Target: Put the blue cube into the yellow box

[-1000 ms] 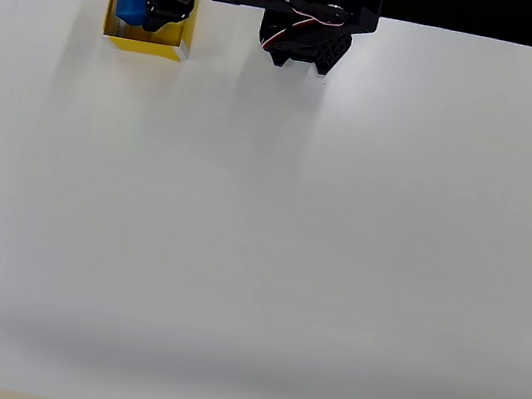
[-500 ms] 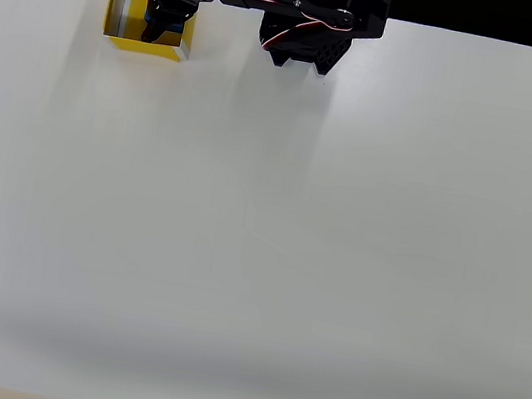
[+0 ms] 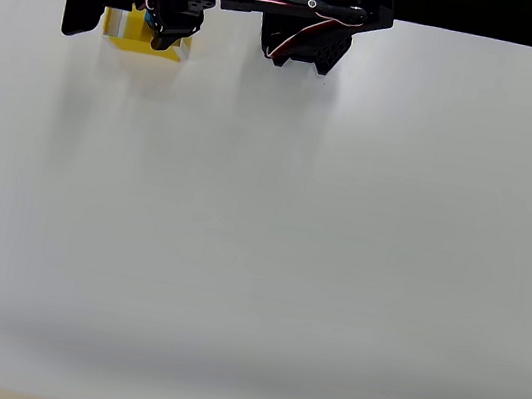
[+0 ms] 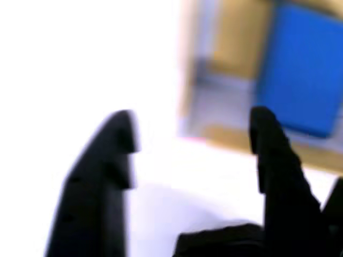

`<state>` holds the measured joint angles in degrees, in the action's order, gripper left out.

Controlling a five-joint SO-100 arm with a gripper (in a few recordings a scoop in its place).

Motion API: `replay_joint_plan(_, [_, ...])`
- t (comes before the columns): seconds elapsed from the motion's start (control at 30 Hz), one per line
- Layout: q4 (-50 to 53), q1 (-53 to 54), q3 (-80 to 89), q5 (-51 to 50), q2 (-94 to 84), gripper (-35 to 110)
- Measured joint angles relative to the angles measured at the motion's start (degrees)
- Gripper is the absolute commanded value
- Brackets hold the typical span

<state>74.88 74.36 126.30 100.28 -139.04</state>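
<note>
The yellow box (image 3: 129,39) stands at the table's far left edge in the overhead view, partly under the black arm. A sliver of the blue cube (image 3: 149,18) shows inside it beneath the wrist. My gripper (image 3: 119,26) is open and is over the box. In the blurred wrist view the blue cube (image 4: 303,69) rests on the floor of the yellow box (image 4: 236,48), apart from both fingers. The gripper (image 4: 193,118) is partly open there, with nothing between its fingers.
The arm's black base (image 3: 305,49) sits at the table's far edge, right of the box. The white table (image 3: 270,241) stretches out below, and a dark strip runs along the far edge.
One second ago the gripper was open over the box. It then rose, and now the fingers have closed a little and the cube lies free in the box.
</note>
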Motion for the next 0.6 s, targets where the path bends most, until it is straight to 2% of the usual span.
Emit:
replay_joint_plan(0.3, [1.0, -23.6, 0.3, -1.1, -8.8, 2])
replay_joint_plan(0.6, [-5.4, -51.2, 18.8, -1.1, -24.4, 1])
